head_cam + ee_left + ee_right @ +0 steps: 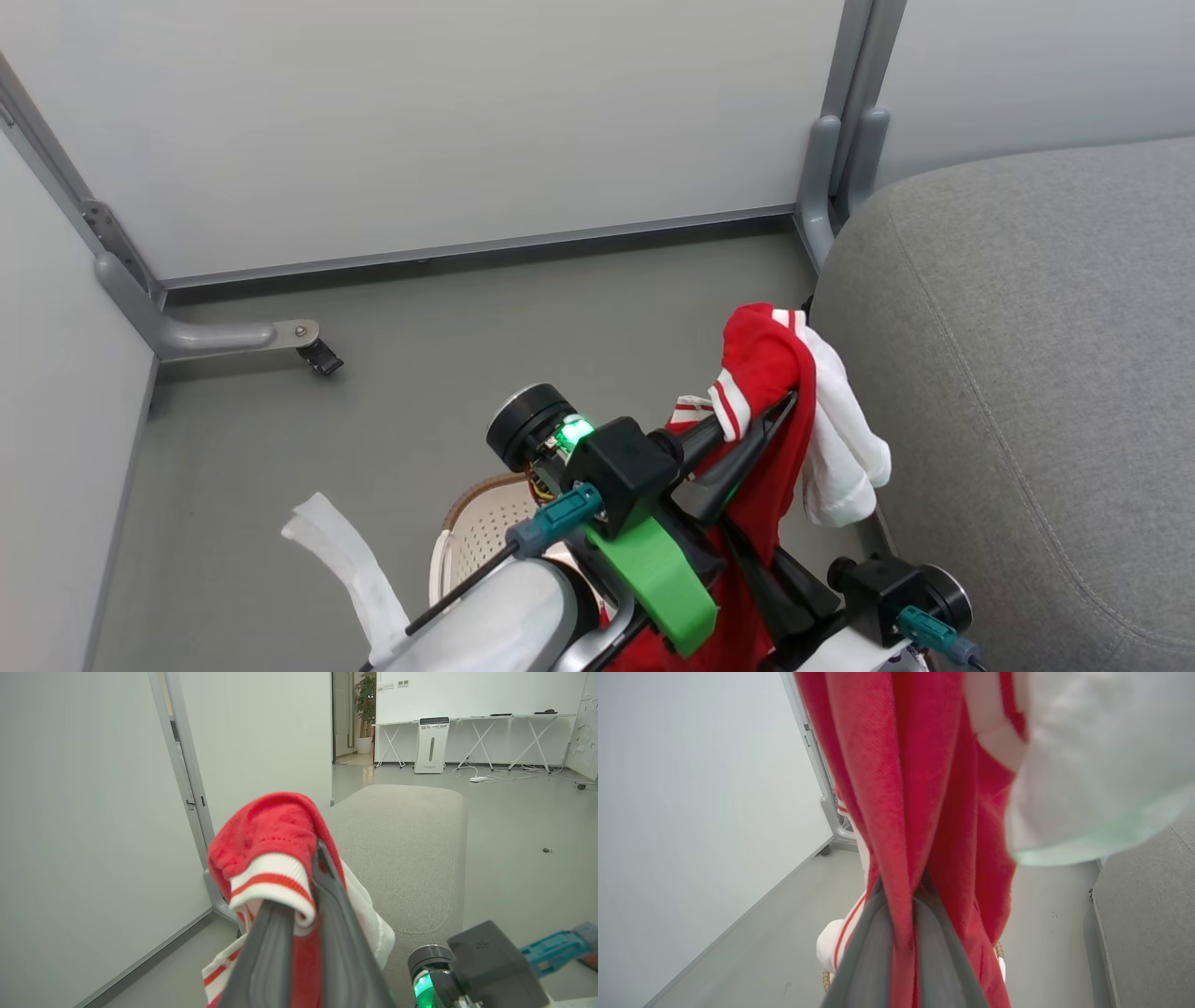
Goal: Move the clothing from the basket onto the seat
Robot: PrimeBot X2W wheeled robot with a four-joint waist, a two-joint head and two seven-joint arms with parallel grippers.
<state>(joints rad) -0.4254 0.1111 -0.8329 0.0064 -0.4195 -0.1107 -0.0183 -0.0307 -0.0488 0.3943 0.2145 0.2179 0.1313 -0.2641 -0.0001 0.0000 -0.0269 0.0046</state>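
Observation:
The clothing [761, 359], red with white panels and striped trim, hangs in the air beside the seat's [1027, 373] left edge. My left gripper [780, 406] is shut on its upper fold, and in the left wrist view the striped cuff [275, 886] drapes over the left finger. Lower down, my right gripper [747, 551] is shut on the hanging red cloth [896, 788], with its fingers [859, 956] closed around a pleat. The basket [476, 527] stands on the floor below, mostly hidden by my left arm. Its brown rim [825, 980] peeks out beneath the cloth.
White partition panels with grey frames close off the far and left sides, and one caster foot [322, 359] juts onto the grey floor. A white fabric strip [345, 560] sticks out by my left forearm. Beyond the seat [402, 849], the room opens to tables and a white appliance [432, 744].

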